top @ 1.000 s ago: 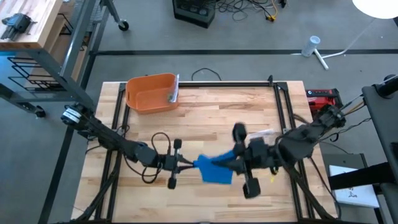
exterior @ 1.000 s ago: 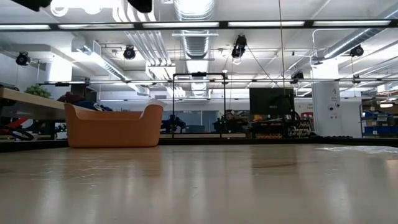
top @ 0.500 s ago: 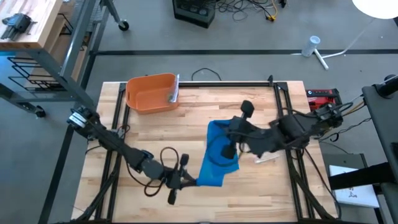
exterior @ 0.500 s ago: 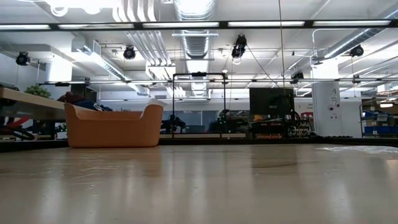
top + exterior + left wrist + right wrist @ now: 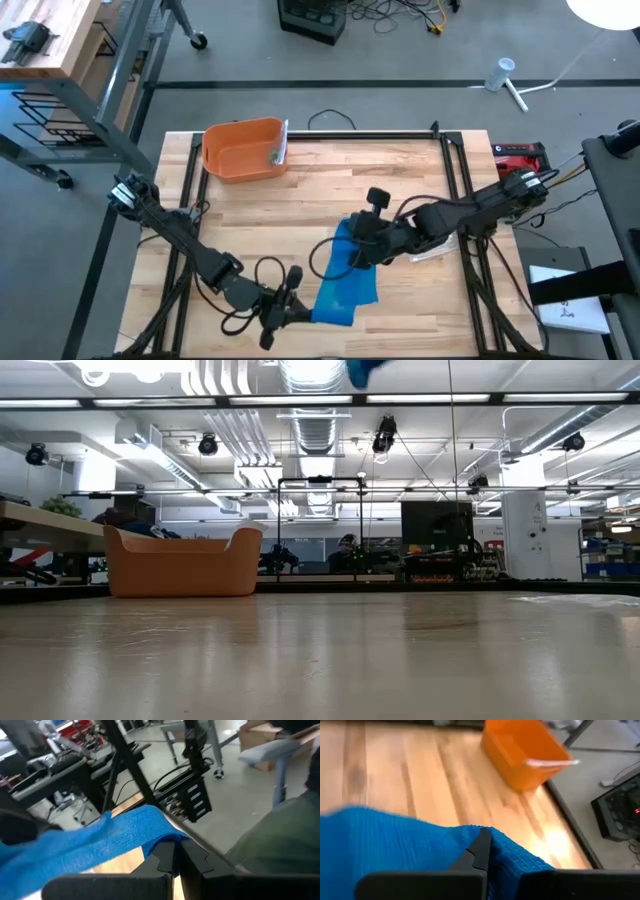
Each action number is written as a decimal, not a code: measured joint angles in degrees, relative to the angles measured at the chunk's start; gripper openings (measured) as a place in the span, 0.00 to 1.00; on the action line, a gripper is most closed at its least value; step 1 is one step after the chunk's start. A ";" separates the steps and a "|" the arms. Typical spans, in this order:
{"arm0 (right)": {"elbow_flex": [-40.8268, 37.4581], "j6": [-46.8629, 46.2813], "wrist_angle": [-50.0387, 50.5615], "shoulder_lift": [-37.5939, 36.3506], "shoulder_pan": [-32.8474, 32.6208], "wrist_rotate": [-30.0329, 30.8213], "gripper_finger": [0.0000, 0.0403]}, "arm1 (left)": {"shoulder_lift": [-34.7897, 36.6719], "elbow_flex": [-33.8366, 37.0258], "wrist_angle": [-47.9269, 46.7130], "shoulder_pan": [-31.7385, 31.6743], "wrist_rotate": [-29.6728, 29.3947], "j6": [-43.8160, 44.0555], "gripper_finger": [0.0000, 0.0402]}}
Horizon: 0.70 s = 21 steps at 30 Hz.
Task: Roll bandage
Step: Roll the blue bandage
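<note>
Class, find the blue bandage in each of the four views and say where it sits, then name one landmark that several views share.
High view: the blue bandage hangs low centre, stretched between both grippers.
Low view: only a blue scrap at the top edge, probably the bandage.
Left wrist view: it crosses the left half, pinched in the left gripper.
Right wrist view: it fills the lower half, around the right gripper.
Shared landmark: the orange bin, also in the low view and right wrist view.
</note>
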<state>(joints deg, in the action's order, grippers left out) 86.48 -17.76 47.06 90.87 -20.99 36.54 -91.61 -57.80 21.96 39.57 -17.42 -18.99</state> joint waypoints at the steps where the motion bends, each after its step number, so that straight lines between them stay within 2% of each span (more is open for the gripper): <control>1: -0.49 0.54 -0.46 0.33 0.00 -1.86 0.07 | 0.04 -0.27 0.03 0.50 0.01 -0.07 0.00; 6: -2.15 3.33 -4.57 2.55 -0.14 -15.29 0.21 | 0.67 -1.85 -0.55 2.08 2.96 -0.06 0.00; 12: -2.23 6.75 -10.55 4.26 -0.24 -36.37 0.39 | 1.37 -5.33 -12.05 3.49 4.01 -0.90 0.00; 14: -2.23 7.16 -10.20 4.48 -0.24 -39.94 0.43 | 1.37 -6.48 -14.93 4.02 5.87 -1.05 0.00; 18: -2.23 7.17 -9.00 4.53 -0.22 -42.62 0.49 | 1.39 -8.56 -20.10 5.38 10.36 -0.94 0.00; 21: -2.23 7.18 -8.65 4.53 -0.22 -46.68 0.51 | 1.39 -9.68 -24.57 6.58 11.07 -0.39 0.00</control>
<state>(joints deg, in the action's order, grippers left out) 84.25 -10.57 38.41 95.39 -21.21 -10.14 -90.21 -67.48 -2.61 46.15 -6.35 -19.38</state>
